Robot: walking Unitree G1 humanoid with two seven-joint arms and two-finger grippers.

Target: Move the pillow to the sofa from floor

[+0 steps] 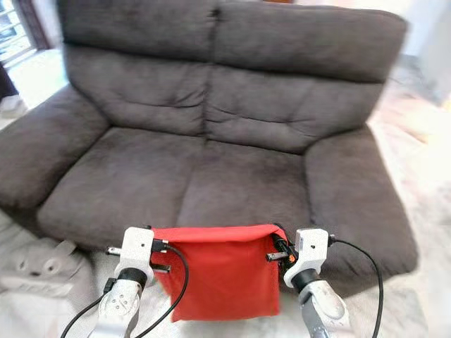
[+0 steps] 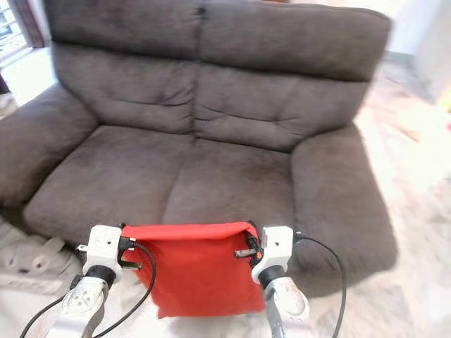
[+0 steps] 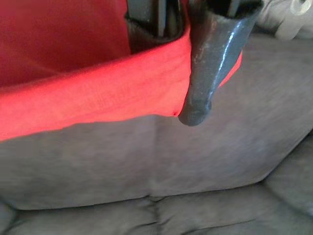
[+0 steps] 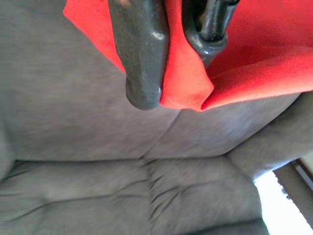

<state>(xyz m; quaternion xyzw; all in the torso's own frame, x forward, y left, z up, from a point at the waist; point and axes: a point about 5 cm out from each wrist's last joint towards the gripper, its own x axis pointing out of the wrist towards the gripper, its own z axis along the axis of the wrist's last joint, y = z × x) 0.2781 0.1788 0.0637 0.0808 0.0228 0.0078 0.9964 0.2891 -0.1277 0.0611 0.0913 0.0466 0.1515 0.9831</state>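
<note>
Your left pincer and right pincer each pinch a top corner of the flat red fabric pillow, hanging before the dark grey fabric sofa. Lift both evenly, reach over the seat, then release.

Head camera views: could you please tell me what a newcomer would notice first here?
The bright red fabric pillow stands out, hanging by its top corners between the left pincer and right pincer, both shut on it. Right behind spreads the dark grey two-seat fabric sofa, with a pale grey plush toy on the floor at its left.
</note>
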